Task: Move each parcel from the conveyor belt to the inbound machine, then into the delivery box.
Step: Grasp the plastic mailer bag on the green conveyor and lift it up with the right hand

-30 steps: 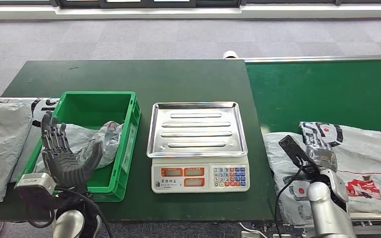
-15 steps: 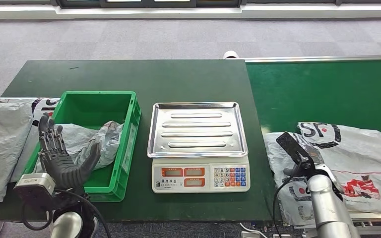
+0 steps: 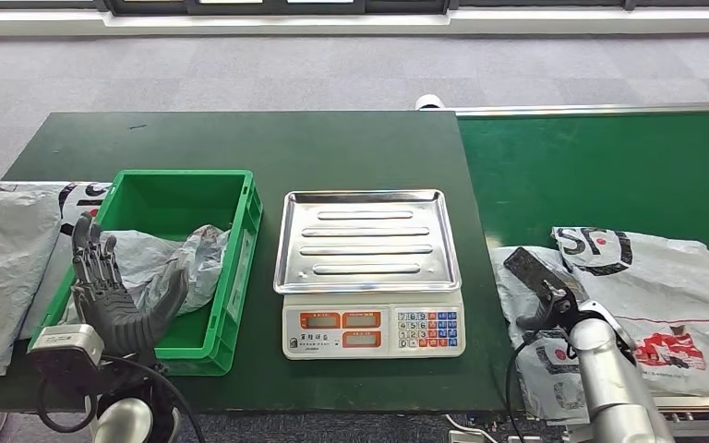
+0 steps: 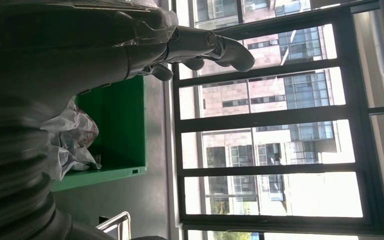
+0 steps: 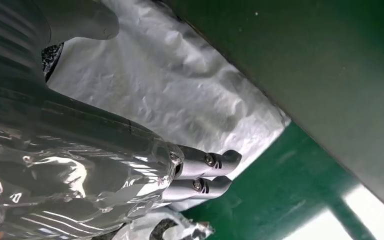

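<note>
A: On the conveyor belt at your right, two grey parcels lie side by side. The near parcel sits at the belt's left edge, and the far parcel, with black lettering and a red mark, overlaps it.

B: And your right robot hand?

A: It is over the near parcel. In the right wrist view its fingers stretch out straight above the white wrap and the thumb stands apart; nothing is in its grasp. Whether the fingers touch the wrap you cannot tell.

B: Where is the left robot hand?

A: Raised at the near left corner of the green delivery box, palm sideways, fingers spread wide, holding nothing. A crumpled grey parcel already lies inside that box, just beside the hand.

B: What about the weighing machine?

A: The electronic scale stands on the dark green table between the box and the belt. Its steel tray carries no parcel, and its keypad faces you.

B: Anything else?

A: More grey parcels are heaped at the table's left end, outside the box.
</note>
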You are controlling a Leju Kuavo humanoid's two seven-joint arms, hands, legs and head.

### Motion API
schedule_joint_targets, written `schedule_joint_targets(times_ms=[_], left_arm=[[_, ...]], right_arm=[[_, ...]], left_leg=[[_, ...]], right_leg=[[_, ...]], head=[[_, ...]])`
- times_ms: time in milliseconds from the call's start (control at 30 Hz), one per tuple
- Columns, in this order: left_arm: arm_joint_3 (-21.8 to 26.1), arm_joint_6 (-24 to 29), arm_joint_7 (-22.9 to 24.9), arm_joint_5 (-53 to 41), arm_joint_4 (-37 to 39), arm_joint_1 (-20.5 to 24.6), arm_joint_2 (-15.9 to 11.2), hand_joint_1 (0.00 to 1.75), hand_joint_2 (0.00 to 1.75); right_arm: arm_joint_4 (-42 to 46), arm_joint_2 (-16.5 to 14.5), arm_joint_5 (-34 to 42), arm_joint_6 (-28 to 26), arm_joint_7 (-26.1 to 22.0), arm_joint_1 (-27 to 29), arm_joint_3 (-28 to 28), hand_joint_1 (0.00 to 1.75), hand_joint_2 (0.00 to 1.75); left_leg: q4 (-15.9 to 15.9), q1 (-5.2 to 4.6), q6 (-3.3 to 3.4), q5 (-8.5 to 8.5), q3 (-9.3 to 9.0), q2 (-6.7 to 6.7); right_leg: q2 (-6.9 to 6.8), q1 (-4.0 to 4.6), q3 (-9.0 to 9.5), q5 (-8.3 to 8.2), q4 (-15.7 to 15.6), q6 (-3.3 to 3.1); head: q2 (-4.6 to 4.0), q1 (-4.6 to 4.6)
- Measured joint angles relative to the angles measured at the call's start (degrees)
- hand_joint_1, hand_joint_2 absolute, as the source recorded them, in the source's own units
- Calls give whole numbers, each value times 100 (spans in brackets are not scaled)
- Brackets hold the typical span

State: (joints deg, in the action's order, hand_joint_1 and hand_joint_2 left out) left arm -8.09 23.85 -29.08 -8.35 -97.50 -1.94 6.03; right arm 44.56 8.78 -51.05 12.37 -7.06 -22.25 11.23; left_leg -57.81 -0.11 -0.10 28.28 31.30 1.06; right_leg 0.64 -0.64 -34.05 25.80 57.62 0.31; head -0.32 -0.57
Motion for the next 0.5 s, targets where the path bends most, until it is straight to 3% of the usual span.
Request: schedule_joint_targets(times_ms=[233, 500], left_arm=[[3, -41, 52, -58, -1, -10, -2, 0, 175], [43, 72, 200, -416, -39, -16, 2, 0, 175]], right_arm=[[-204, 440, 84, 786, -174, 9, -690, 0, 175], [-362, 620, 206, 917, -325, -100, -1136, 1, 175]], left_leg=[[0, -1, 0, 0, 2, 6], [0, 0, 0, 0, 0, 4]], right_leg=[[-7, -1, 1, 0, 0, 0], [-7, 0, 2, 0, 0, 0]], head=[[0, 0], [-1, 0]])
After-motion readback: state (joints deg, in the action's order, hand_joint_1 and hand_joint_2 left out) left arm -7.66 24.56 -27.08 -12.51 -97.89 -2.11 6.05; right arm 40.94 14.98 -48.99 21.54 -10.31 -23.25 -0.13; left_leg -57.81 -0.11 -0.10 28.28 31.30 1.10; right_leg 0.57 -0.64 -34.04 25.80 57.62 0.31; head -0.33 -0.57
